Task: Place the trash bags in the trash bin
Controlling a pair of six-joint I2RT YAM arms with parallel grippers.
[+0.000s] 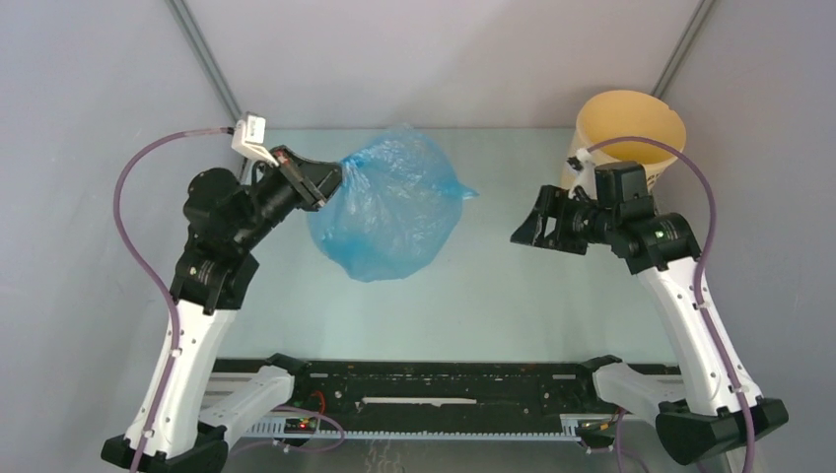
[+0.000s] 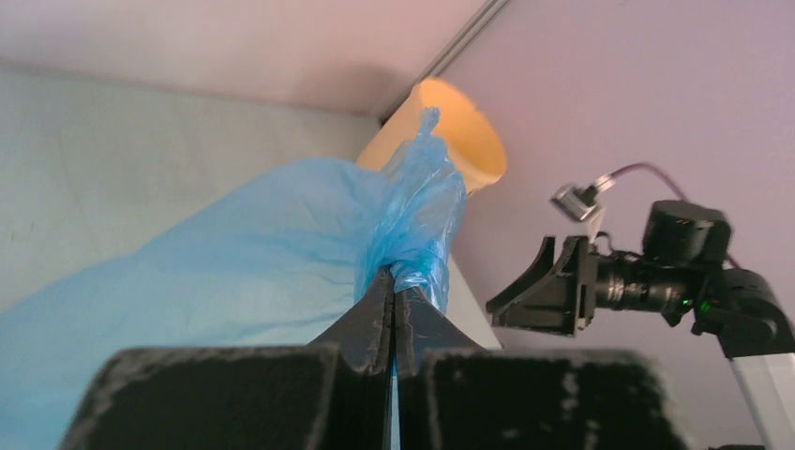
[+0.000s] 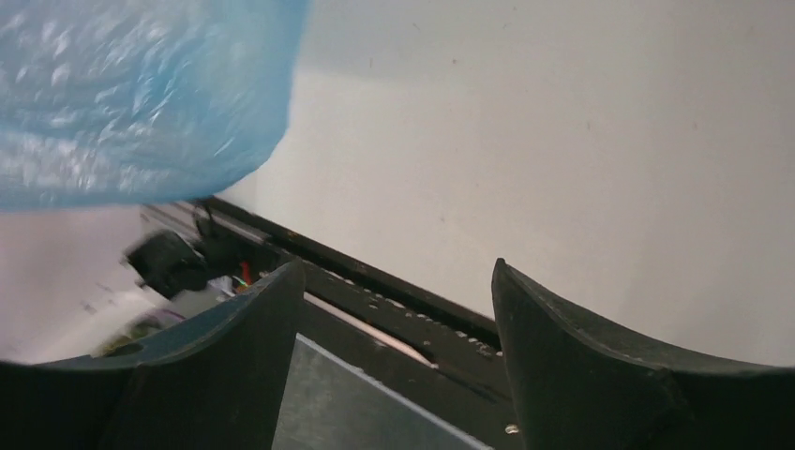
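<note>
The light-blue trash bag [image 1: 389, 207] hangs above the middle of the table, puffed out and wrinkly. My left gripper [image 1: 333, 178] is shut on its bunched left edge; in the left wrist view the jaws [image 2: 396, 281] pinch the gathered film [image 2: 412, 220]. The pale yellow trash bin [image 1: 629, 138] stands at the back right; it also shows in the left wrist view [image 2: 459, 141] behind the bag. My right gripper [image 1: 524, 230] is open and empty, held above the table in front of the bin, to the right of the bag. The bag fills the upper left of the right wrist view [image 3: 141, 94].
A black rail [image 1: 434, 384] with wiring runs along the near edge between the arm bases. Grey walls close in the left, right and back sides. The right arm [image 2: 656, 281] shows in the left wrist view, right of the bag.
</note>
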